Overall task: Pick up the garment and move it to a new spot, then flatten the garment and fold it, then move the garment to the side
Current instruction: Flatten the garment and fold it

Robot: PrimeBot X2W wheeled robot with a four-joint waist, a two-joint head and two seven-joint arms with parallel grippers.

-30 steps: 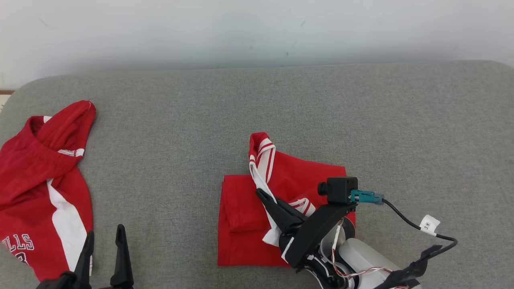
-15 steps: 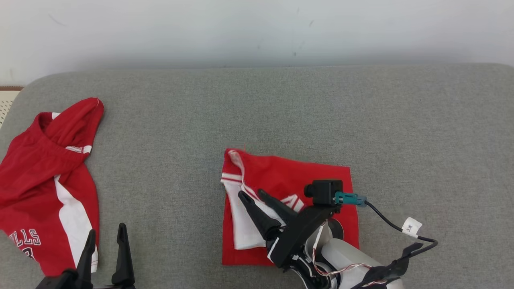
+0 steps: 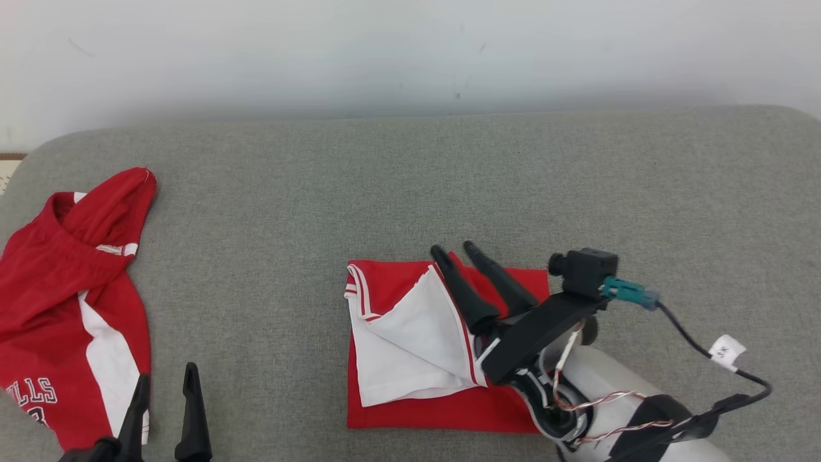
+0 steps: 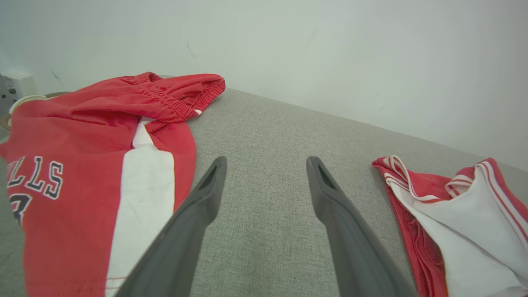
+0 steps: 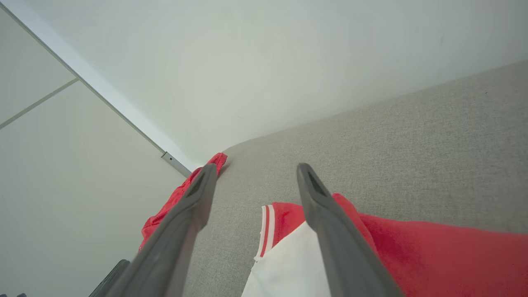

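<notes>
- The garment point(image 3: 417, 346) lies on the grey pad point(image 3: 410, 186), near the middle from side to side and toward the near edge.
- It is red and folded into a rough rectangle with fairly straight bottom and right edges.
- A white panel is turned over on top of its left half. A diagonal crease across the panel gives it a triangular flap.
- A thin red line edges the white panel on its right side.
- Red-and-white striped trim shows at the upper left corner, where the cloth bunches a little.
- In the left wrist view the garment point(image 4: 466, 231) sits at the right, its striped edge raised slightly off the pad and small wrinkles along its near side.
- In the right wrist view the garment point(image 5: 433, 255) lies below the fingers, red to the right and white to the left.
- The right gripper point(image 3: 452, 247) hangs over the garment's far edge with its jaws spread wide and nothing between them point(image 5: 256, 167).
- The left gripper point(image 3: 166, 373) is at the lower left, well apart from the garment, its jaws wide and empty over bare pad point(image 4: 267, 159).
- Red shorts point(image 3: 64, 308) with a white side stripe and dark lettering lie crumpled at the pad's left end, well apart from the garment.
- A pale wall point(image 3: 410, 51) runs behind the pad.
</notes>
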